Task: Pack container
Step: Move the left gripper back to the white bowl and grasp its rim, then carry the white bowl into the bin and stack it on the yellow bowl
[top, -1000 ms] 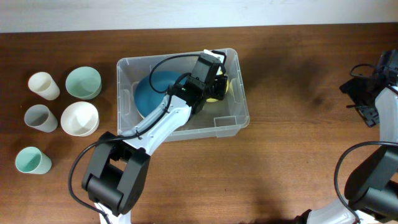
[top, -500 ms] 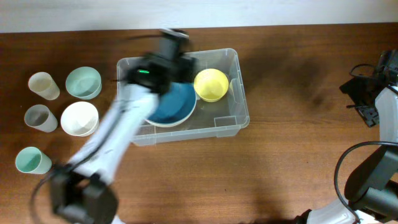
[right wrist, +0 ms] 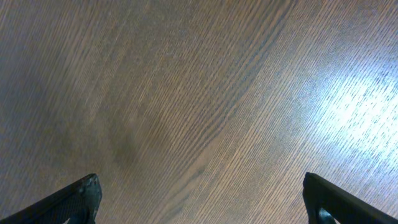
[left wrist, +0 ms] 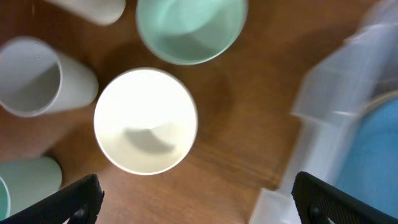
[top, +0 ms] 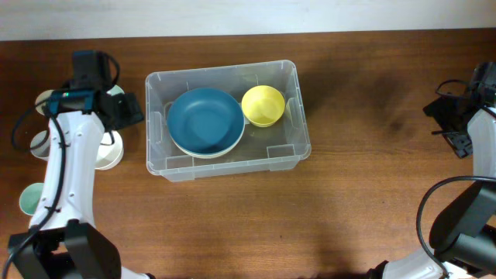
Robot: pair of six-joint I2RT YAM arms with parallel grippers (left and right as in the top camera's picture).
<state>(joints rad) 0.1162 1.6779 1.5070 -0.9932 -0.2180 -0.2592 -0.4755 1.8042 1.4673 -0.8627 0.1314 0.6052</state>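
Container [top: 232,166] sits just beside your left gripper [left wrist: 199,199]. Jaws wide apart, empty; white bowl [left wrist: 146,121] just ahead. Centre 1 finger inside the rim, descend straight, avoid mint bowl [left wrist: 189,28].

The overhead camera looks straight down on the whole desk [top: 364,201]. The left wrist camera faces down, close over the white bowl [left wrist: 146,121], with the container [left wrist: 326,106] at 3 o'clock; overhead shares both. The right wrist camera faces desk wood, close.
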